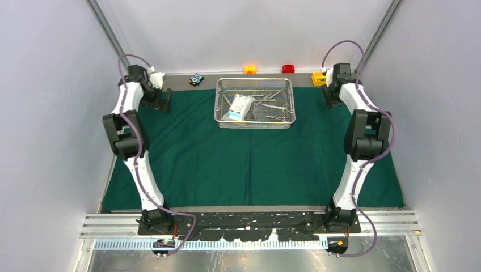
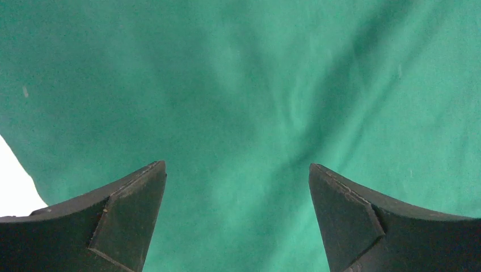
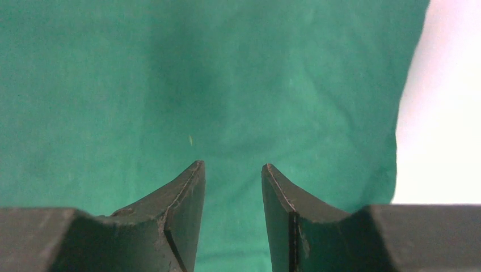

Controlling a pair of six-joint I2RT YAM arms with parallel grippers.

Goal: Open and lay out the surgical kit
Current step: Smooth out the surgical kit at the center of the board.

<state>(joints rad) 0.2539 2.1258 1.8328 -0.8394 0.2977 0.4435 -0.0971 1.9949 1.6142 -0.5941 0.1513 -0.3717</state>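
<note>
Black fingers of the left gripper (image 2: 237, 165) stand wide apart with nothing between them, hanging over the far left corner of the dark green drape (image 1: 227, 164), which lies spread flat. At the far right corner the right gripper (image 3: 232, 164) shows its jaws parted by a narrow gap, also empty, with the cloth's edge just to its side. Between them, at the far middle of the drape, sits the steel wire-mesh tray (image 1: 254, 126). The flat white pouch (image 1: 241, 106) lies tilted inside it on top of the slim silver forceps (image 1: 275, 105), and none of the contents is laid out yet. Trouble from here is likeliest at the tray: thin instruments lying flat on mesh offer little to pinch, and their tips may catch in the wire. A snagged lift could drag the light tray and ruck the cloth beneath it. The pouch, overlapping the steel, may slide or pull an instrument along with it. On the right, the small yellow box (image 1: 318, 79) sits just beside the gripper, where a careless swing toward the tray could knock it
</note>
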